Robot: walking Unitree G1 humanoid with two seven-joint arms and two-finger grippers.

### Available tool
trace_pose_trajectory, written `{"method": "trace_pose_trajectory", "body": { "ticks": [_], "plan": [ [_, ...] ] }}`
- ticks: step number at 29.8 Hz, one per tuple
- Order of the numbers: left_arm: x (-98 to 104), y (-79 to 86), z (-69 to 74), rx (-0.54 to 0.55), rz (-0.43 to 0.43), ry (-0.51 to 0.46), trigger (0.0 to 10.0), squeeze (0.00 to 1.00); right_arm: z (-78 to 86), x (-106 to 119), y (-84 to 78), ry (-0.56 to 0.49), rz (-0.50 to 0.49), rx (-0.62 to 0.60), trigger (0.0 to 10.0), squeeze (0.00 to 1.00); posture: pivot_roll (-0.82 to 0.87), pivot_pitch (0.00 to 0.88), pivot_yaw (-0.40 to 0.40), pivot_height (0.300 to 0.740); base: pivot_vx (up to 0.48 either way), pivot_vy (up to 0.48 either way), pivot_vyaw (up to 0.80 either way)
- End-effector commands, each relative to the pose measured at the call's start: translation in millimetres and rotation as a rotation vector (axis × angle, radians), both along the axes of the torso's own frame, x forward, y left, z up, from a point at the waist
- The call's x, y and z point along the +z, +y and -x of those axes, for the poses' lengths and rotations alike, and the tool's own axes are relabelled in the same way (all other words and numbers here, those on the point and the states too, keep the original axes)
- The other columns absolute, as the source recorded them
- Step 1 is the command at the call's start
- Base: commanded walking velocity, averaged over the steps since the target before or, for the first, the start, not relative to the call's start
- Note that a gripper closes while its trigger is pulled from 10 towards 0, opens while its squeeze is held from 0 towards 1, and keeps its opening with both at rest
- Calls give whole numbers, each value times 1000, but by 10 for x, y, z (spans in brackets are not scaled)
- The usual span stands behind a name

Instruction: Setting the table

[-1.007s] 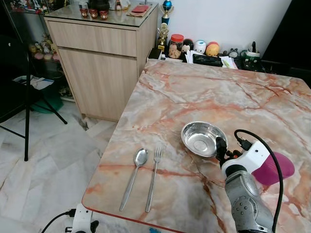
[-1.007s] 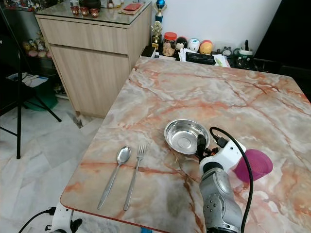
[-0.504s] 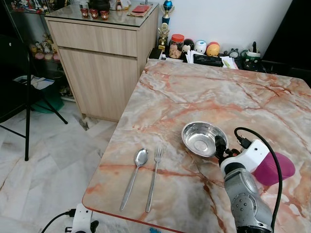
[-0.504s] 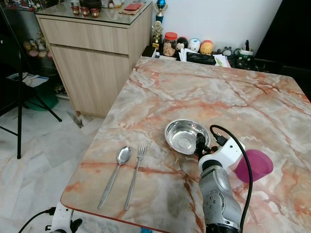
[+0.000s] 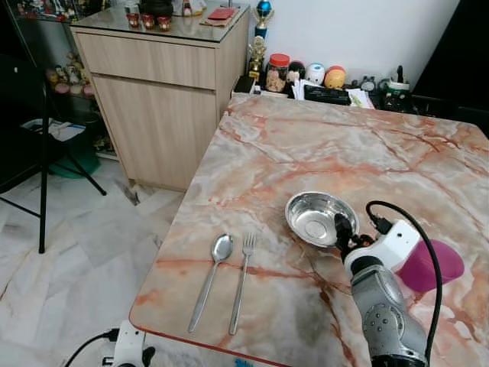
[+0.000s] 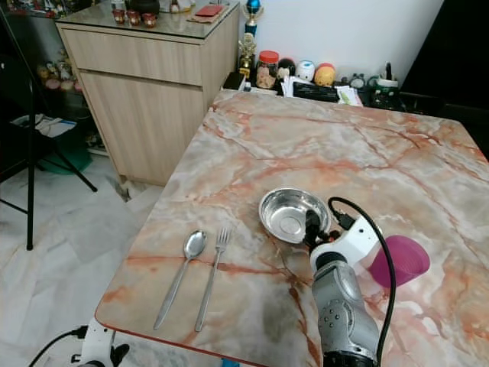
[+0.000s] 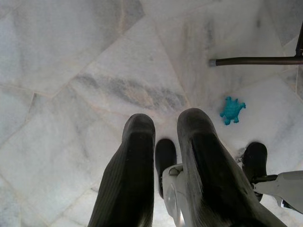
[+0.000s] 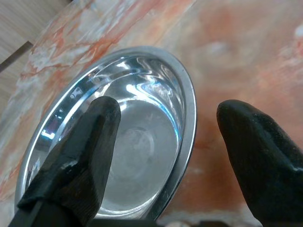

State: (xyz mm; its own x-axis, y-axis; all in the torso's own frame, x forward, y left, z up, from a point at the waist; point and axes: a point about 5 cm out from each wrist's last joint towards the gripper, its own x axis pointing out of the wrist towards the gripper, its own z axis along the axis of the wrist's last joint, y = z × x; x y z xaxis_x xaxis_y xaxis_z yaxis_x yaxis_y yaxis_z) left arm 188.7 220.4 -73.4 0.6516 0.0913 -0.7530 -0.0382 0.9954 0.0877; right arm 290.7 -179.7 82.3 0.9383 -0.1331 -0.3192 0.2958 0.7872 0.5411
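Marble floor tiles [image 7: 71,71] are seen under the idle left gripper [image 7: 163,127], which hangs low beside the bench with its two black fingers [image 7: 132,156] held close together, a narrow gap between them; a small turquoise toy [image 7: 232,109] lies on the floor just beyond them.

Nearest the robot on the pink-veined marble bench [image 5: 321,145], a spoon [image 5: 212,277] and a fork [image 5: 241,279] are laid side by side, close but apart, handles toward the near edge.

To their right, the right gripper [image 8: 163,123] is held at the near rim of a steel bowl [image 5: 317,217], fingers spread wide. In the right wrist view one finger [image 8: 80,156] is seen over the inside of the bowl and the other outside its rim over the bench; whether either touches the bowl cannot be told. A black cable [image 5: 416,229] loops over the silver right arm [image 5: 382,313].

A magenta cup [image 5: 432,264] stands just right of the wrist, partly hidden by it and the cable.

Farther off, jars, round toys and other clutter [image 5: 313,76] are lined along the far edge of the bench. A wooden cabinet [image 5: 153,92] stands at the far left, with small objects on top, and a dark stand [image 5: 42,153] is seen on the floor beside it.
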Motion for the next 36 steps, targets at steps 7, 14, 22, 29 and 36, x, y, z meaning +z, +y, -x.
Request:
{"method": "trace_pose_trajectory", "body": {
  "ticks": [7, 14, 22, 29, 36],
  "plan": [
    [-15, -21, 13, -3, 0, 14, 10000, 0, -23, -3, -10, 9, -8, 6, 10000, 0, 135, 0, -72, 740, 0, 0, 0],
    [-15, -20, 12, -3, -1, 17, 10000, 0, -40, -41, 3, 33, -13, 24, 10000, 0, 136, 0, -73, 740, 0, 0, 0],
    [-21, -25, 20, -6, -3, 21, 10000, 0, -98, -47, 16, 39, -15, 38, 6039, 0, 137, 0, -72, 740, 0, 0, 0],
    [-21, -29, 19, -4, -2, 22, 10000, 0, -130, -39, 26, 38, -15, 52, 941, 0, 139, 0, -74, 740, 0, 0, 0],
    [-19, -21, 17, -5, 5, 22, 10000, 0, -131, -49, 25, 43, -13, 50, 1725, 0, 137, 0, -73, 740, 0, 0, 0]
  ]
}}
